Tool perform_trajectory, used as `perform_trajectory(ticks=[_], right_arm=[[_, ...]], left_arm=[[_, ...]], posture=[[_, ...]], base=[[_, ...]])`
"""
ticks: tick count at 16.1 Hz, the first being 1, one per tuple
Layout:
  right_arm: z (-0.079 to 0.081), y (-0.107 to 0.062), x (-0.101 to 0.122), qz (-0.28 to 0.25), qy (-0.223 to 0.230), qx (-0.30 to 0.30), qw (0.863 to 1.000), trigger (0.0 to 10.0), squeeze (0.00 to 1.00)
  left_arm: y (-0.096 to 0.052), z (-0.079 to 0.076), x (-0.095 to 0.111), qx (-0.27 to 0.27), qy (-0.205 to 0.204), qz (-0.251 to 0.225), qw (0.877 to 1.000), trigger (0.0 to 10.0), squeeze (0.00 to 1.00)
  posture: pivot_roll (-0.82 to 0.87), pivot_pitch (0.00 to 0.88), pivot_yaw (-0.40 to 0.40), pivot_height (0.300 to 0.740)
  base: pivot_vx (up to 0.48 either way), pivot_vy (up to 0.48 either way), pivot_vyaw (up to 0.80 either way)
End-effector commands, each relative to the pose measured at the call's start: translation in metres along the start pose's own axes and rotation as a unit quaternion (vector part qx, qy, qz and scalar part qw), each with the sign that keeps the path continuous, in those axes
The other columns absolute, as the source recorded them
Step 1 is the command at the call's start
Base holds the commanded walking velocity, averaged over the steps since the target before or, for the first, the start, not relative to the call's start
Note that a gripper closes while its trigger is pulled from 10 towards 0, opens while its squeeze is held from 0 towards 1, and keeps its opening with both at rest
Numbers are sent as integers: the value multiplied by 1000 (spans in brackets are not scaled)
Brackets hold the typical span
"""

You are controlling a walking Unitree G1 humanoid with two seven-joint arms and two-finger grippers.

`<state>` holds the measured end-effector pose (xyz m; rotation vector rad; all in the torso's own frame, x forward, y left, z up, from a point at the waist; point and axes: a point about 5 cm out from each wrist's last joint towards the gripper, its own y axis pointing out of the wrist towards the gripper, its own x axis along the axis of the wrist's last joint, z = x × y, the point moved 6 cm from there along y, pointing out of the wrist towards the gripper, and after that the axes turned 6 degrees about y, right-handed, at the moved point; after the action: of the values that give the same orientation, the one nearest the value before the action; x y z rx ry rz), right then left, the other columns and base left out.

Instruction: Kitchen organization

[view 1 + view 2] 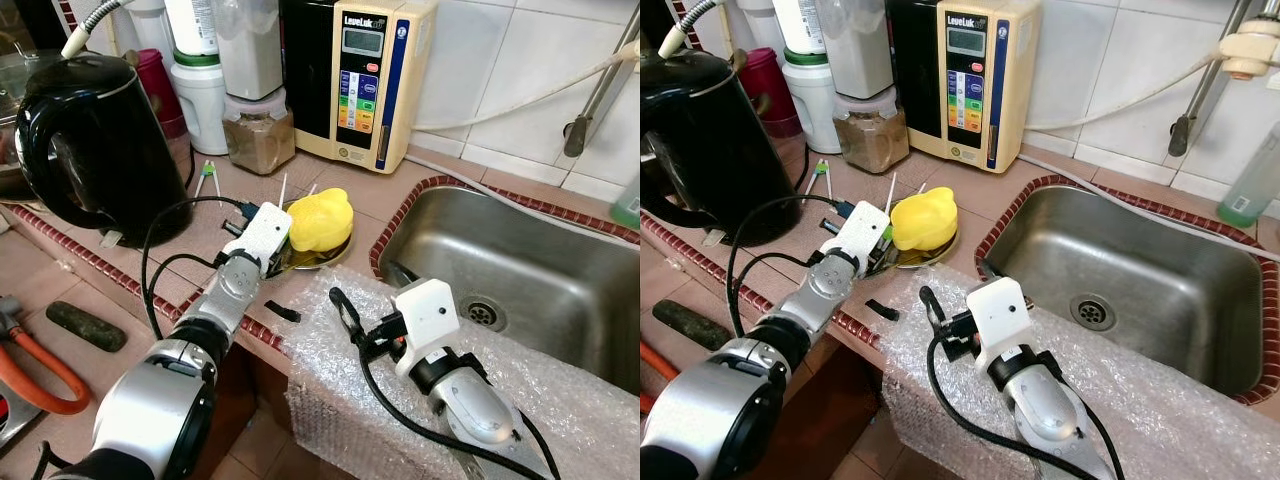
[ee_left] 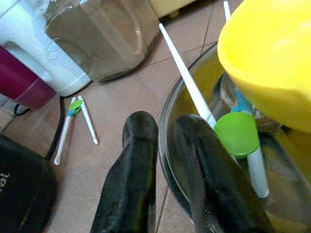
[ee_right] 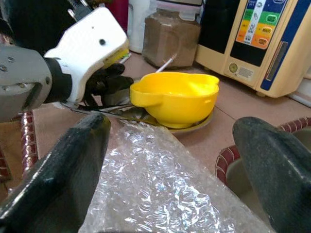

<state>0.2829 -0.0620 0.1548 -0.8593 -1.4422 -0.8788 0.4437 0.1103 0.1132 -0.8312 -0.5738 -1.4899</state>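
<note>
A yellow bowl (image 1: 320,218) sits tilted in a shallow metal dish (image 1: 338,256) on the tiled counter, left of the sink. Inside the dish lie a white utensil with a green disc (image 2: 238,133) and another white stick. My left gripper (image 2: 165,131) is at the dish's near-left rim, one finger outside and one inside, shut on the rim. My right gripper (image 3: 172,127) hovers open just above the bubble wrap (image 1: 330,370), facing the yellow bowl (image 3: 175,99) from the sink side, with nothing between its fingers.
A black kettle (image 1: 95,140) stands at the left. A jar of brown powder (image 1: 258,135) and a cream water unit (image 1: 365,75) stand behind the dish. The steel sink (image 1: 560,300) is at the right. One green-and-white utensil lies on the counter.
</note>
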Motion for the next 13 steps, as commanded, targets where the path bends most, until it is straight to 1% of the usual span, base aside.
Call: perform_trajectory(ticks=[1, 3, 4, 5, 6, 7, 8, 9, 10, 11, 12, 13], right_arm=[[-2, 2, 5, -13, -2, 0, 1000, 10000, 0], [-4, 4, 6, -18, -4, -3, 1000, 10000, 0], [-6, 5, 7, -20, -6, -3, 1000, 10000, 0], [-6, 6, 7, -21, -7, -2, 1000, 10000, 0], [-5, 7, 7, -23, -7, -1, 1000, 10000, 0], [-4, 8, 7, -23, -7, 0, 1000, 10000, 0], [-2, 9, 7, -24, -8, 5, 1000, 10000, 0], [-2, 9, 7, -24, -8, 6, 1000, 10000, 0], [-2, 9, 7, -24, -8, 6, 1000, 10000, 0], [-2, 10, 7, -24, -9, 7, 1000, 10000, 0], [-1, 10, 8, -25, -9, 7, 1000, 10000, 0], [-1, 10, 7, -26, -9, 7, 1000, 10000, 0]], left_arm=[[0, 3, 7, 10, -13, -16, 1000, 0, 0], [-1, 0, 7, 6, -33, -16, 999, 157, 0], [-3, -9, 10, -10, -42, -25, 999, 1922, 0], [-5, -16, 12, -21, -55, -30, 998, 2980, 0], [-7, -23, 15, -33, -62, -35, 997, 2863, 0], [-9, -27, 18, -39, -75, -42, 996, 3412, 0], [-12, -36, 23, -53, -106, -54, 991, 8784, 0], [-13, -40, 26, -61, -129, -59, 988, 10000, 0], [-15, -43, 29, -68, -136, -67, 986, 10000, 0], [-18, -44, 35, -73, -171, -83, 979, 10000, 592], [-19, -45, 36, -75, -186, -84, 976, 10000, 1000], [-20, -46, 39, -81, -196, -88, 973, 10000, 1000]], posture=[[-45, 0, 60, 740], [-38, 0, 59, 740], [-34, 0, 56, 740], [-30, 0, 52, 740], [-29, 0, 50, 740], [-25, 0, 45, 740], [-25, 0, 45, 740], [-25, 0, 45, 740], [-22, 0, 43, 740], [-23, 0, 43, 740], [-22, 0, 43, 740], [-21, 0, 40, 740]], base=[[0, 0, 0], [0, 0, 0], [0, 0, 0], [0, 0, 0], [0, 0, 0], [0, 0, 0], [0, 0, 0], [0, 0, 0], [0, 0, 0], [0, 0, 0], [0, 0, 0], [0, 0, 0]])
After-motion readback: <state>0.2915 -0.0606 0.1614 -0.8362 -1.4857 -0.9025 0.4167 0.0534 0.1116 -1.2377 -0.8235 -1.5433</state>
